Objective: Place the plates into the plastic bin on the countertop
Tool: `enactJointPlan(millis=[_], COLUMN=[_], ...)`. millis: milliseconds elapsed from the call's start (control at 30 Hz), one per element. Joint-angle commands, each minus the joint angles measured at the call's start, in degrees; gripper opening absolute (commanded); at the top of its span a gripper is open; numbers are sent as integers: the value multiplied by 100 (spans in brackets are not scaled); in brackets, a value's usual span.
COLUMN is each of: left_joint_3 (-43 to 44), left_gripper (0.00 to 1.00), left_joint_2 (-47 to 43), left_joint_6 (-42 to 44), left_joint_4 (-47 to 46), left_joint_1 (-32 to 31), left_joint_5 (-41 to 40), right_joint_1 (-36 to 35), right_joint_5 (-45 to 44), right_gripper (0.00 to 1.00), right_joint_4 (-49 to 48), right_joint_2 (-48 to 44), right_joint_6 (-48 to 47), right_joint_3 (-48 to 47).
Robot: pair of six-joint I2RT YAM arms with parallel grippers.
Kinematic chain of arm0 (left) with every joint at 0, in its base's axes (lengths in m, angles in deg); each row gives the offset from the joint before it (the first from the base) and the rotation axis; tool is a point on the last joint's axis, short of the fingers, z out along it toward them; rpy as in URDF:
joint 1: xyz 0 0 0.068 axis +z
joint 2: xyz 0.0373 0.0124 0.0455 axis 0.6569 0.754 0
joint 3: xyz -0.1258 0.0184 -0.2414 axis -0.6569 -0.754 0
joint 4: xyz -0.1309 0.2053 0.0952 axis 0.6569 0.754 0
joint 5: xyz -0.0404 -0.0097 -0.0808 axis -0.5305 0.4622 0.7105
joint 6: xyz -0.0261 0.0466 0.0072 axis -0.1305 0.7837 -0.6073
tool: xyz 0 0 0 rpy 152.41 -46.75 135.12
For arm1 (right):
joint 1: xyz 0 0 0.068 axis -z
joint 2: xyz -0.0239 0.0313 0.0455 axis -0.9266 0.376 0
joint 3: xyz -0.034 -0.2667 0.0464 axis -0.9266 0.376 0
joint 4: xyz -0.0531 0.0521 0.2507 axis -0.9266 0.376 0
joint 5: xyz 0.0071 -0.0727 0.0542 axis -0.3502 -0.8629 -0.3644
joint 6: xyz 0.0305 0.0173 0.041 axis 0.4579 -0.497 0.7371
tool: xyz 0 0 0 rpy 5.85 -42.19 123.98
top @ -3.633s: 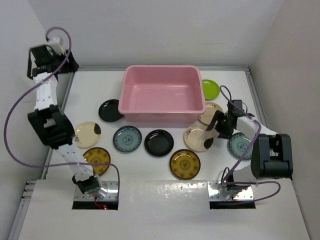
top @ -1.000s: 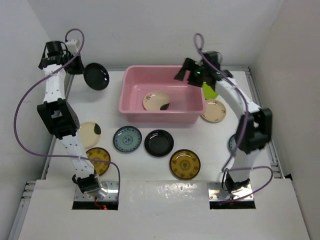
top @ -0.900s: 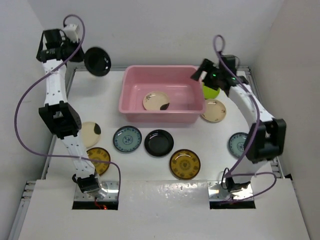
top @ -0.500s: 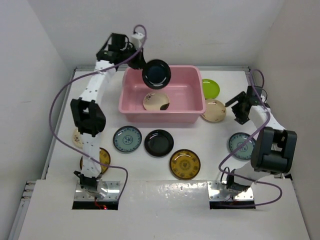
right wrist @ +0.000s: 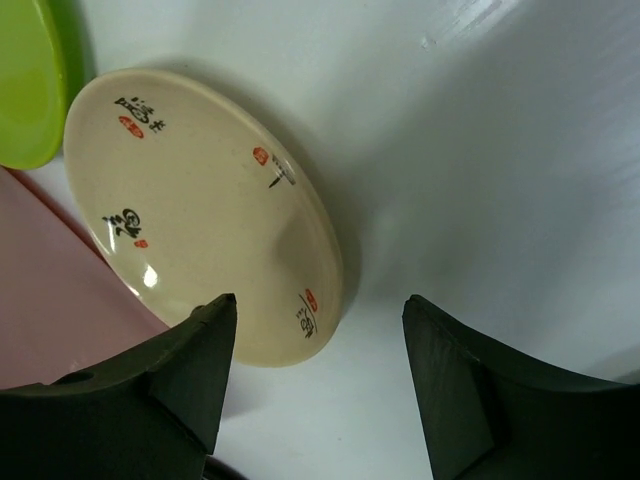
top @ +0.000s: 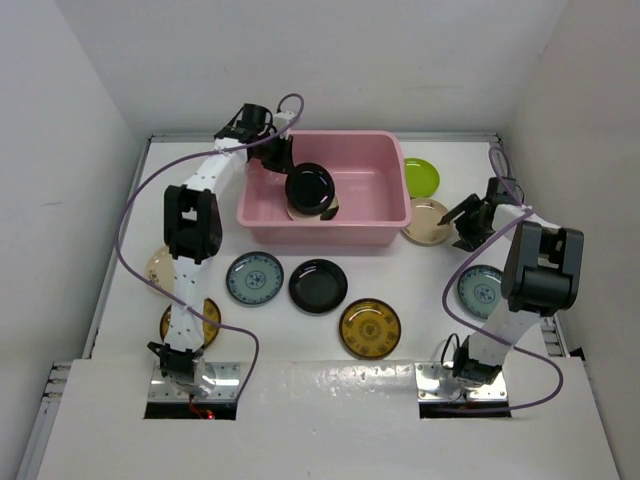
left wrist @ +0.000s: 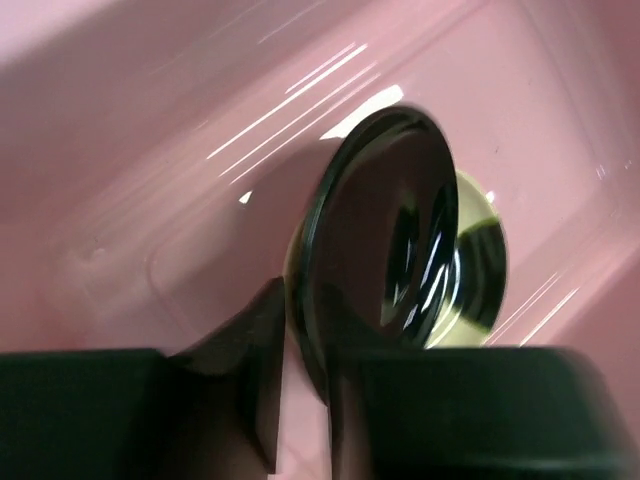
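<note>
- Left pincer (left wrist: 300,392): I grip a black plate (left wrist: 380,240), tilted, inside the pink bin (top: 360,150).
- Right pincer (right wrist: 318,322): spread wide at a cream plate (right wrist: 190,220) on the counter (right wrist: 480,150).

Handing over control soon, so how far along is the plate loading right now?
Done: one cream blotched plate lies in the pink bin. In hand: the left gripper grips a black plate tilted over it, inside the bin; the right gripper stands open around a cream lettered plate beside the bin. Left: eight plates on the countertop, that one included.
</note>
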Motion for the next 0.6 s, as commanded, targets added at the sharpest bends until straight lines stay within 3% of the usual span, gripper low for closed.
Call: enactJointPlan(millis=[0, 200, 367, 400, 433, 567], left_joint_3=[-64, 14, 322, 383, 436, 577], left_gripper=[27, 49, 53, 53, 55, 56], left_joint_2=[-21, 31, -91, -170, -223, -434], left_joint_6=[-5, 144, 258, 259, 328, 329], left_joint_4=[-322, -322, -322, -322, -322, -322], left_joint_1=[-10, -10, -10, -10, -10, 51], left_joint_5=[-108, -364, -293, -293, -293, -293], right_joint_1=[-4, 31, 58, 49, 58, 84], right_joint_5=[224, 180, 75, 66, 31, -215], right_gripper=[66, 55, 45, 40, 27, 3], right_joint_4=[-344, -642, -994, -1003, -994, -731], right_joint_2=[168, 432, 564, 582, 617, 538], right_joint_6=[-63, -2, 86, 86, 95, 77], right_joint_3=[-62, 140, 334, 342, 325, 369])
